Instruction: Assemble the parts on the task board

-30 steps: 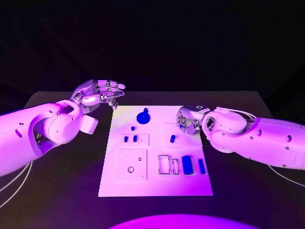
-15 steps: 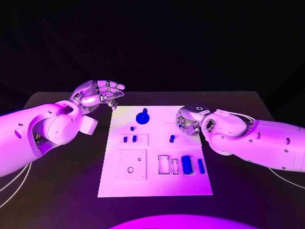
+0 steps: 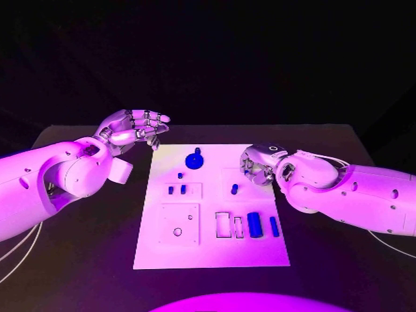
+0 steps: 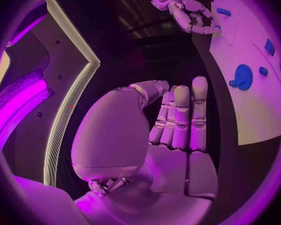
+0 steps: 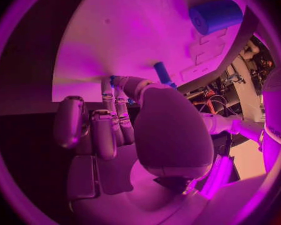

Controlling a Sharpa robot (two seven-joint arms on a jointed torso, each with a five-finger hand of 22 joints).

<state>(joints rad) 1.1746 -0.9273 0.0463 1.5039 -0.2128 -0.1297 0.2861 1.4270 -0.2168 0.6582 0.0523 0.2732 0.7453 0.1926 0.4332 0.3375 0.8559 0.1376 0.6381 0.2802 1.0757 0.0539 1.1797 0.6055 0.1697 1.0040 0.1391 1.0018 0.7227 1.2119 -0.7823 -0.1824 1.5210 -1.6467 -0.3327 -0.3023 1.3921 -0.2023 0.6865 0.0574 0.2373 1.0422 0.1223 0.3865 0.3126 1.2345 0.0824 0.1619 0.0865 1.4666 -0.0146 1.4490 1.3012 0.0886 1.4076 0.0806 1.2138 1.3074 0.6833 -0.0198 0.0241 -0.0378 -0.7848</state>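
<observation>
Left hand [image 3: 133, 127]: fingers [image 4: 181, 116] held straight and side by side, thumb folded across the palm, nothing in them; it hovers just off the task board's [image 3: 208, 253] far left corner. Right hand [image 3: 259, 164]: fingers [image 5: 103, 130] curled in at the board's right edge, just beside a small blue peg [image 3: 234, 189]; they most likely pinch a small blue piece. On the board, the round blue part [image 3: 195, 159] sits near the far edge, two long blue bars [image 3: 256, 224] near the right edge.
</observation>
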